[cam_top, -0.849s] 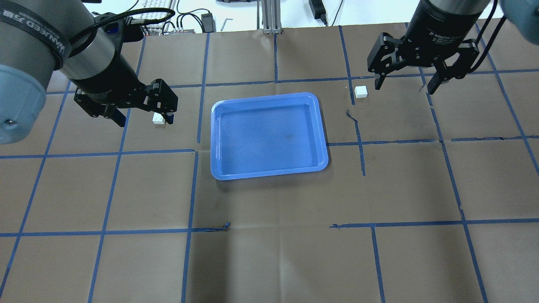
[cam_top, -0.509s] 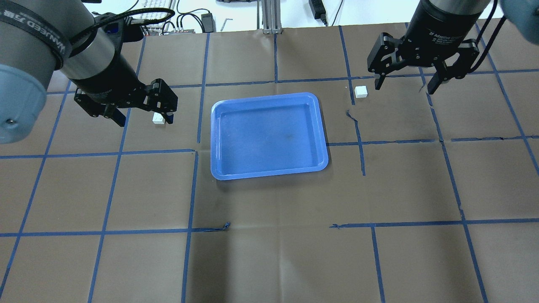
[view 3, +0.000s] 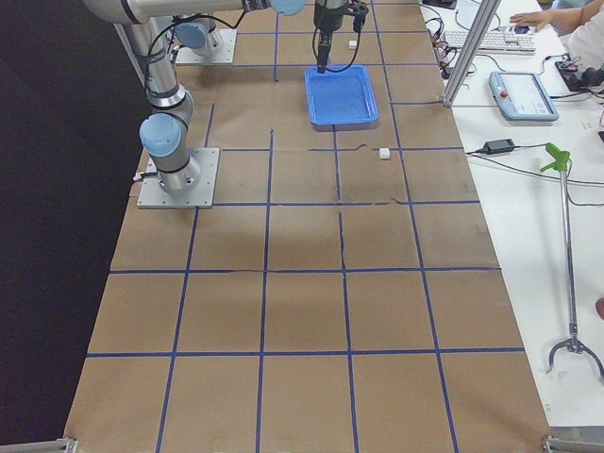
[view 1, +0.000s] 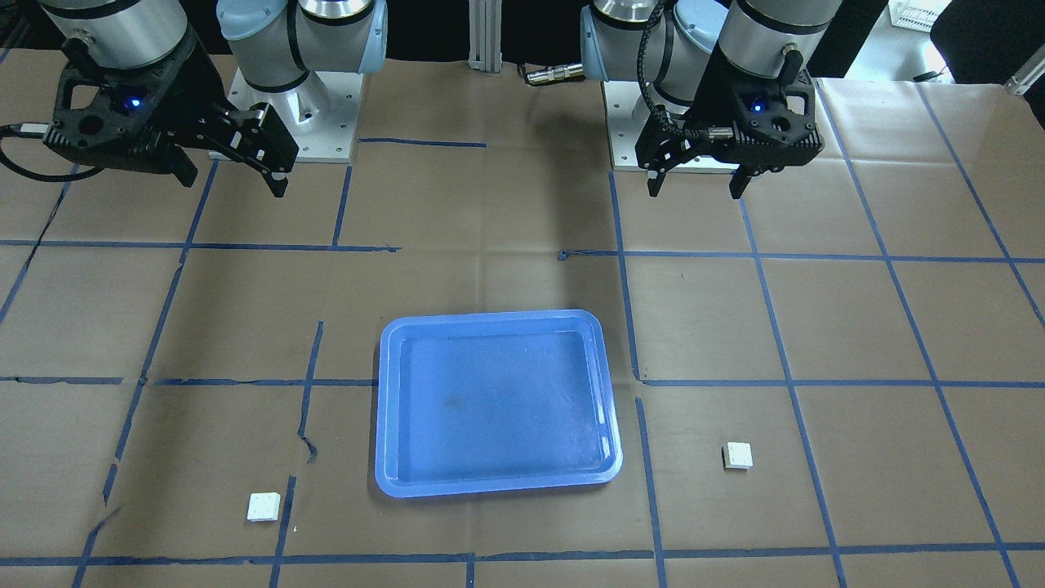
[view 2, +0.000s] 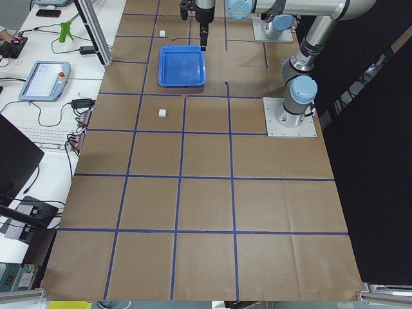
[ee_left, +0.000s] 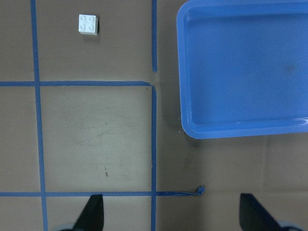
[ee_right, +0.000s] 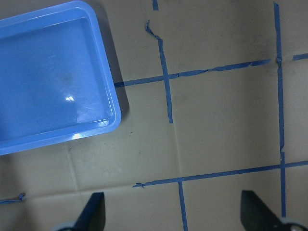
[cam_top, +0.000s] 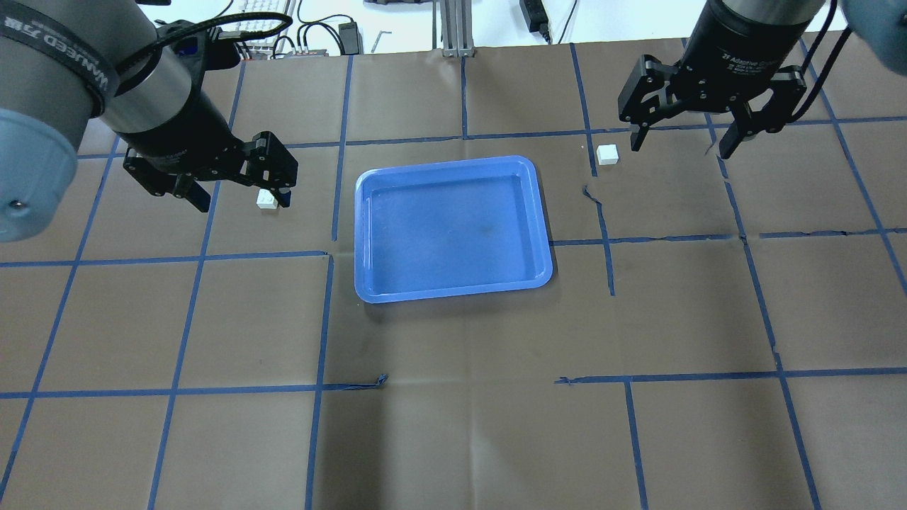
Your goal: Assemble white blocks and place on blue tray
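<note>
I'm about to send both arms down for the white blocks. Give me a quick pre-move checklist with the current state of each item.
1. Jaws of the left claw apart, nothing held: ok.
2. Jaws of the right claw apart, nothing held: ok.
3. Nothing lying in the blue tray: ok.
4. Studs of the left-side block facing up: ok, four studs show in the left wrist view.
5. The left claw centred over that block: not ok, the block sits near the wrist view's upper left corner.
6. The right-side block seen by the right wrist camera: not ok, it is outside that view.
</note>
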